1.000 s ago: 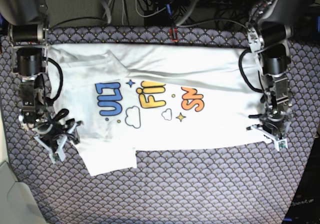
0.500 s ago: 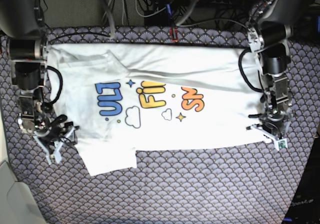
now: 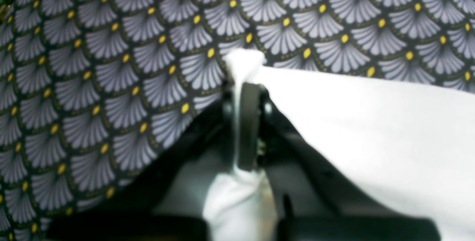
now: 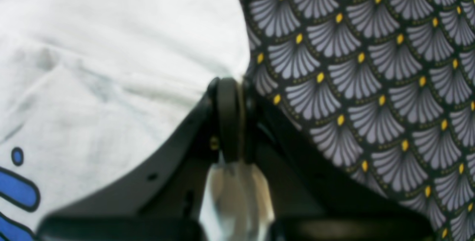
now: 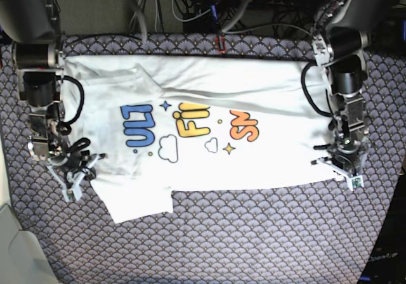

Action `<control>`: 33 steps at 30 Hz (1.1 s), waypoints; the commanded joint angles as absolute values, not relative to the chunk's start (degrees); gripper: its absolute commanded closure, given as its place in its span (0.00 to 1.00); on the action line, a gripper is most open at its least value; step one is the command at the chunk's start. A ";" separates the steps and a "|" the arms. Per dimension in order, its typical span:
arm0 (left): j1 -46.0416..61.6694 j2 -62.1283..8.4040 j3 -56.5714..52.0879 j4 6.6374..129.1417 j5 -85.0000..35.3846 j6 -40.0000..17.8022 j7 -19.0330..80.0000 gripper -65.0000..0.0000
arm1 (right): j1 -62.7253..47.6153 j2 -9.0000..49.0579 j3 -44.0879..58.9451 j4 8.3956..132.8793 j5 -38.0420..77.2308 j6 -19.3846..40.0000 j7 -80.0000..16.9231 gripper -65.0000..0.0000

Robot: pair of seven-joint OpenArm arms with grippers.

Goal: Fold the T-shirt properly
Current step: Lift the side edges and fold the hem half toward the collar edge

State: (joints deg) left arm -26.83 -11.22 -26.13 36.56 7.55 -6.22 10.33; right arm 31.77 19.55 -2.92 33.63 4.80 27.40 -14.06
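Lying print-up on the scallop-patterned cloth [image 5: 254,233] is the T-shirt [image 5: 209,106], spread sideways so the blue, yellow and orange lettering runs across its middle, with little clouds and stars around it. One sleeve is folded in over the shirt near the blue letters, and another flap of white sticks out past the shirt's near edge, on the same side as the blue letters. Left gripper [image 3: 243,85] sits at the shirt's corner nearest the orange letters, and its wrist view makes it pretty clear: jaws pressed together with a pinch of white fabric squeezed between them, a small tuft poking out past the tips and more bunched up behind. Right gripper [image 4: 232,85] is over at the opposite end, right at the shirt's edge beside the blue letters. Its jaws look closed up tight too, tips sitting right on the shirt's edge where it meets the cloth, but the wrist shot is blurry and I honestly can't tell if any fabric is actually caught in there or if it's just touching the hem. Behind the shirt, past the cloth's far edge, there's a tangle of cables [image 5: 190,8].
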 commanded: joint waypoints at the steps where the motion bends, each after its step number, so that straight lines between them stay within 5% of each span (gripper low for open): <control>1: -28.53 -11.47 -26.07 38.11 7.52 -6.29 9.10 0.99 | 33.01 20.62 -2.86 35.56 4.44 27.56 -14.37 1.00; 33: -11.03 -9.89 -26.51 72.66 7.25 -6.29 22.02 0.99 | -4.53 23.60 7.16 93.49 4.88 28.00 -26.86 1.00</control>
